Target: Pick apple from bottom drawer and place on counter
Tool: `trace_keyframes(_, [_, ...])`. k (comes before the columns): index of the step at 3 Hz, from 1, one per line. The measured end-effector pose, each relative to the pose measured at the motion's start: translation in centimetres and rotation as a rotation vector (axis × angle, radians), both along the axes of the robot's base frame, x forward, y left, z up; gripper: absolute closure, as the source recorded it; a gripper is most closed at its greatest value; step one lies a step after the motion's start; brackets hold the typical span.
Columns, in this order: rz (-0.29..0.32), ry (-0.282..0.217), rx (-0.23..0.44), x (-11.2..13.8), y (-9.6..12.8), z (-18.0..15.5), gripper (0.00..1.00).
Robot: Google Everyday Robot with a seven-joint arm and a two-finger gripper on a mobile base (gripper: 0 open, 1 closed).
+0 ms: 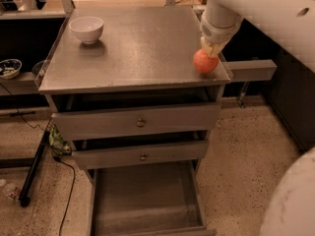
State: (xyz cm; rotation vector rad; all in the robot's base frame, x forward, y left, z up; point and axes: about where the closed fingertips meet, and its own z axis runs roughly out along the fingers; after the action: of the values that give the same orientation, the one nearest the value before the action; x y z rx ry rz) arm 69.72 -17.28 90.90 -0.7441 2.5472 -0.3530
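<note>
The red-orange apple (205,62) is at the right front edge of the grey metal counter (138,53), touching it or just above it. My gripper (210,48) comes down from the upper right on the white arm and is shut on the apple's top. Below, the bottom drawer (142,200) stands pulled out, and its flat grey floor is bare.
A white bowl (86,29) sits at the counter's back left. Two partly open drawers with brass knobs (141,123) are under the top. A narrow grey ledge (252,70) juts out to the right. A black cable and stand (34,173) lie on the speckled floor at left.
</note>
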Motion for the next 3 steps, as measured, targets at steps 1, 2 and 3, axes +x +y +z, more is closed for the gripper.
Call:
trace_keyframes(1, [-0.035,-0.002,-0.032,0.1,-1.5,0.6,1.0])
trace_keyframes(2, [-0.053,0.004,-0.075,0.1,-2.5,0.6,1.0])
trace_keyframes(3, [-0.063,0.027,-0.157,0.1,-3.1,-0.2,1.0])
